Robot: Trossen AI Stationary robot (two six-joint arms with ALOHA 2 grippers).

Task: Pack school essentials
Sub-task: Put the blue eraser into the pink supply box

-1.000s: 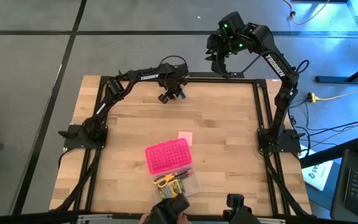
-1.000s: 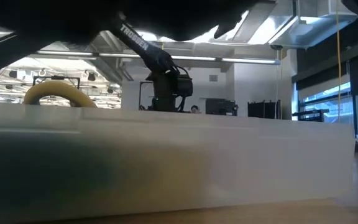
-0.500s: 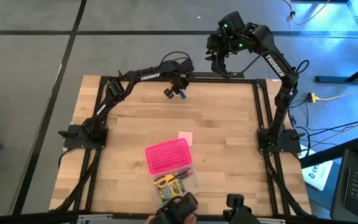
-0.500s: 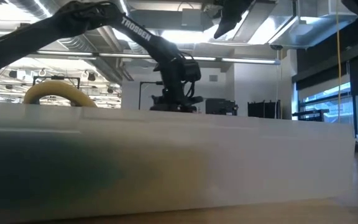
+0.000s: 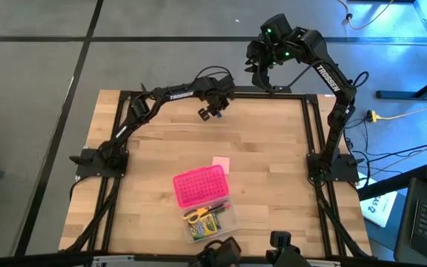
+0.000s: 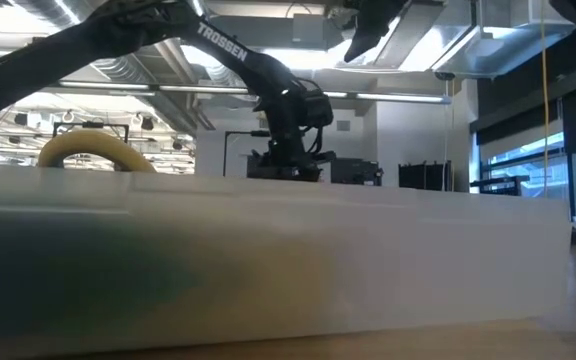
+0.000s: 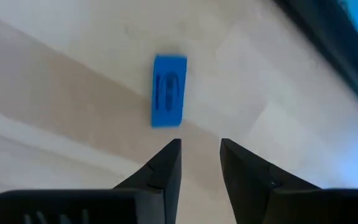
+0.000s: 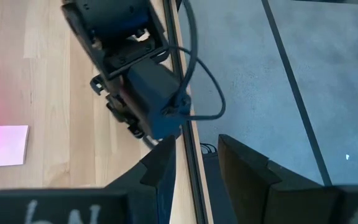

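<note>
Blue piece [image 7: 168, 91] lies flat on the counter [image 5: 161, 148] near its far edge, beneath the left pincer [image 5: 210, 113], untouched. Left pincer [image 7: 200, 152] hovers above it, jaws parted by a narrow gap, grasping nothing. Risk: the piece sits off the jaw line in the wrist view; a straight descent could land one finger on it and skid it toward the edge. The gap looks tight for the piece's width. Box [image 5: 201, 185] stands well apart at the near side, so carry is long. Right pincer [image 5: 260, 68] waits raised beyond the far edge, jaws slightly apart, empty.
</note>
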